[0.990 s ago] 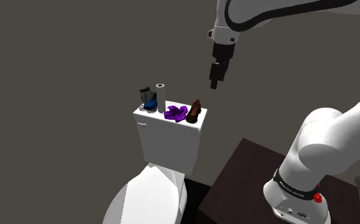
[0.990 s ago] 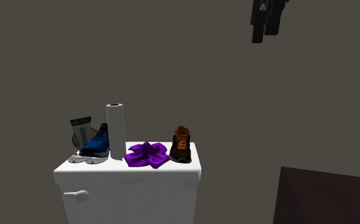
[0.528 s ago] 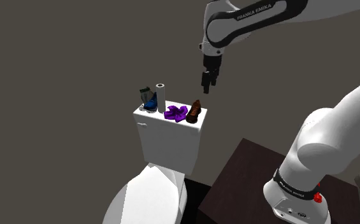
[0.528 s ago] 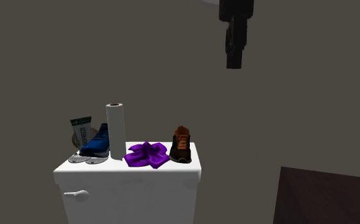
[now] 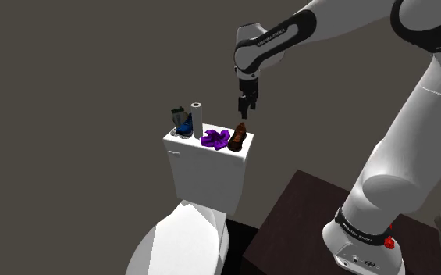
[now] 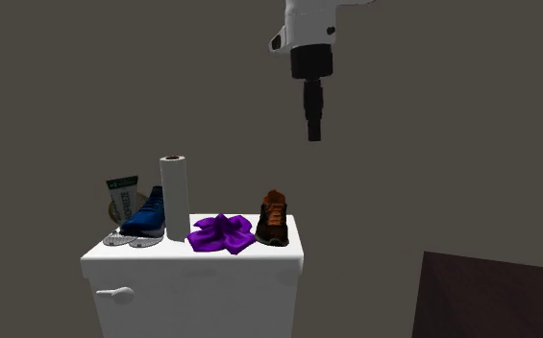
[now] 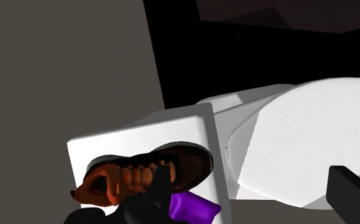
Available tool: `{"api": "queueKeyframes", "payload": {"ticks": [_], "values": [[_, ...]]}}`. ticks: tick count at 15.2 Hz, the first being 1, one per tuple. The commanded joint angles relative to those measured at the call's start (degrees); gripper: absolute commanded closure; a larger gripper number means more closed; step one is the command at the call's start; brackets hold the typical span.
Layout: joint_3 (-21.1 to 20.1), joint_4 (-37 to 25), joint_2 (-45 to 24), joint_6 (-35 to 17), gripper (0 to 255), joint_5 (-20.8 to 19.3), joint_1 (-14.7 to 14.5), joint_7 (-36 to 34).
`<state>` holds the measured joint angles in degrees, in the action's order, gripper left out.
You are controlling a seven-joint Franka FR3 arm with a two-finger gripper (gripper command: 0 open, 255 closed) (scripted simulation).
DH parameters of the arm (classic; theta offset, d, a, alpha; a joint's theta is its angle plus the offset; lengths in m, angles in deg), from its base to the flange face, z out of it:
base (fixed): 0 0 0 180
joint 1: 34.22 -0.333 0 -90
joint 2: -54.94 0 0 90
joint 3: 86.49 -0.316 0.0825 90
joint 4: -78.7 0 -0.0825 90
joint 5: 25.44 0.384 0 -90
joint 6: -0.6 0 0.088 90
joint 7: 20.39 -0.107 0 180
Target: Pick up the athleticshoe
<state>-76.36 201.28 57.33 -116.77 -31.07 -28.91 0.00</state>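
The end effector (image 5: 243,108) hangs over the brown-orange shoe (image 5: 238,137) at the end of the toilet tank (image 5: 207,172), fingers wide apart and empty, lined up for a straight drop by the look of it. A purple cloth (image 5: 215,139) lies just beside the shoe (snag risk, I reckon). The paper roll (image 5: 197,116) and blue shoe (image 5: 183,126) sit well clear.

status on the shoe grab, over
Gripper open, empty, hovering high. Brown-orange shoe below on toilet tank, untouched. Purple cloth close beside it.
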Motion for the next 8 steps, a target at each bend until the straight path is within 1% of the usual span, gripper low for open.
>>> {"api": "queueKeyframes", "payload": {"ticks": [1, 8], "values": [[0.5, -2.6, -4.2, -1.1, 0, 0.0, 0.5, 0.9], [1.8, -15.1, -20.0, -2.6, 0, 0.6, 2.7, 4.1]]}}
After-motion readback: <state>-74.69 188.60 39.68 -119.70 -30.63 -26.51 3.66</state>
